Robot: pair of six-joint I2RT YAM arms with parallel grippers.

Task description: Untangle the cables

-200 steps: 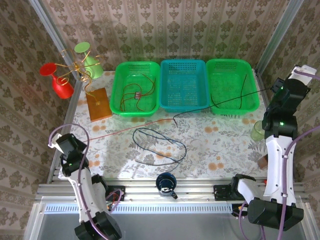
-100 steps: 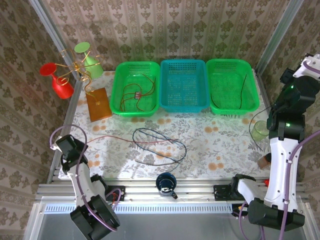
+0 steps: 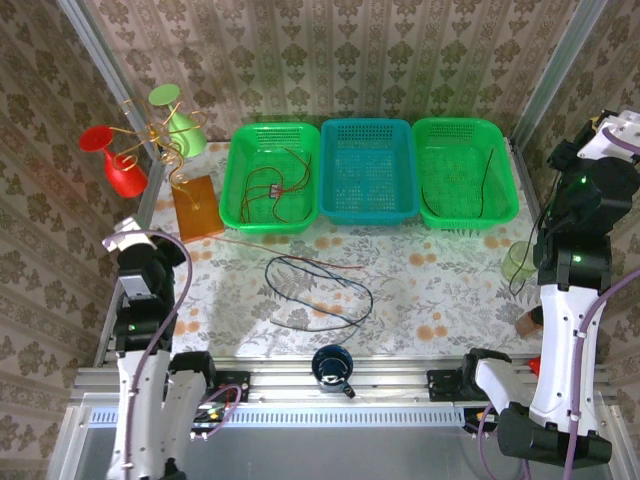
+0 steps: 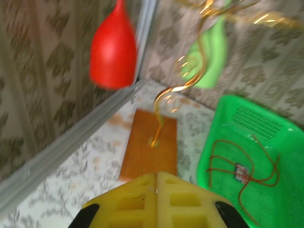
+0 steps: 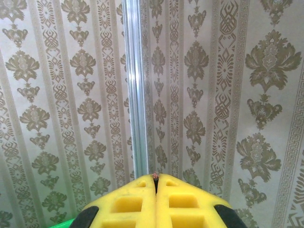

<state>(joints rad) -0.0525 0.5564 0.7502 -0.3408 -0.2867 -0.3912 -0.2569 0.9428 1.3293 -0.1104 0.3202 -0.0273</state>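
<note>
Left arm upright, left pincer pressed together, right arm upright, right pincer pressed together

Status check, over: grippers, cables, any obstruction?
Shut: left gripper, right gripper. Mid-table: dark blue cable looped, red cable along its far edge. By front rail: dark cup, off the cables.

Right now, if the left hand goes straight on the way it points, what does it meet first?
Probably the wooden base of the wire stand, which lies dead ahead of the shut left hand. Depth is unclear, so take that as a guess.
</note>
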